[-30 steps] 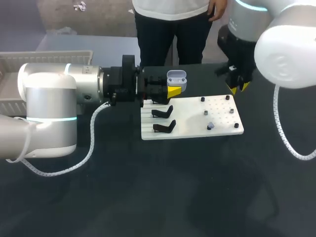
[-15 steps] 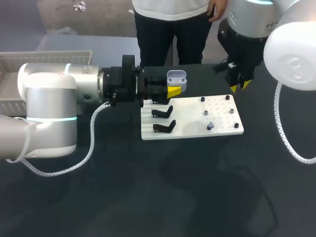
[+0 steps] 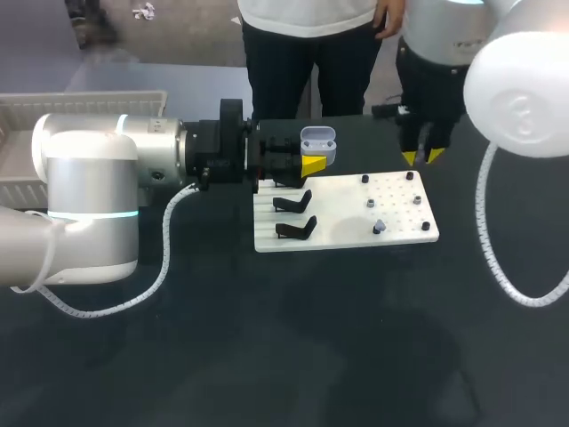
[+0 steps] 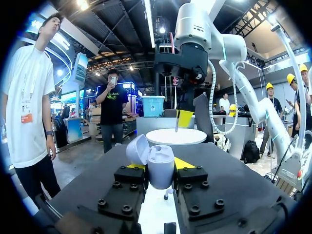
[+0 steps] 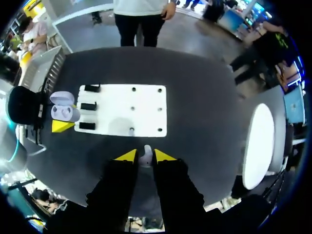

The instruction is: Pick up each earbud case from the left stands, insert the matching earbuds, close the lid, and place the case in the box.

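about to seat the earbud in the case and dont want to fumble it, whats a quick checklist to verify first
1. Earbud case lid open: ok.
2. Left gripper shut on the case from both sides: ok.
3. Earbud gripped between the right gripper tips: ok.
4. Right gripper lined up over the case: not ok; it hangs by the white board's far right corner, apart from the case.
5. Free socket in the case for this earbud: cannot tell.
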### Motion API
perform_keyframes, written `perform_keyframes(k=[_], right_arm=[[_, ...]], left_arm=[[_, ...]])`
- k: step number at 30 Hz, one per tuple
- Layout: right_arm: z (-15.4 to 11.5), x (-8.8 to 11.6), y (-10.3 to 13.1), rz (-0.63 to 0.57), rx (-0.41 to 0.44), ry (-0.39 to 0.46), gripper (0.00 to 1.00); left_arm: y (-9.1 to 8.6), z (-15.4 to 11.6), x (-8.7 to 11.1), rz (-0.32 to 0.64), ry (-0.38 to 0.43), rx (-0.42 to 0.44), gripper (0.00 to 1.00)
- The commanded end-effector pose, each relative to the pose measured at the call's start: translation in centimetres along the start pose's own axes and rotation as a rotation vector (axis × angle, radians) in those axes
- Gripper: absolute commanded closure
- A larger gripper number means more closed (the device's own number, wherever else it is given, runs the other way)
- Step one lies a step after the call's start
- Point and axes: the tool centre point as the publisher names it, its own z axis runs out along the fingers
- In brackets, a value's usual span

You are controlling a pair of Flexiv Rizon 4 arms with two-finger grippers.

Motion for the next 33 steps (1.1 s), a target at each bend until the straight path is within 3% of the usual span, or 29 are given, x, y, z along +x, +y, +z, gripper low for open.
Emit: perform_keyframes(k=[1,9,13,25,33], right_arm=[[-0.8,-0.2,1.5,0.378,-0.031,0.036,1.00],[-0.8,-0.2,3.0,0.574,-0.002,0.083,1.00],[-1.2,-0.3,4.1,0.537,-0.046,0.083,1.00],[-1.2,-0.3,4.1,0.537,-0.046,0.083,1.00],[-1.7,-1.3,6.9,0.546,-0.016,0.084,1.00]], left_arm=[[-0.1,0.0,0.1,0.004,-0.005,-0.004,1.00],[-0.1,0.0,0.1,0.004,-0.005,-0.004,1.00],[-0.1,0.0,0.1,0.004,-0.005,-0.004,1.00],[-0.1,0.0,0.1,0.004,-0.005,-0.004,1.00],[-0.1,0.0,0.1,0.004,-0.005,-0.004,1.00]])
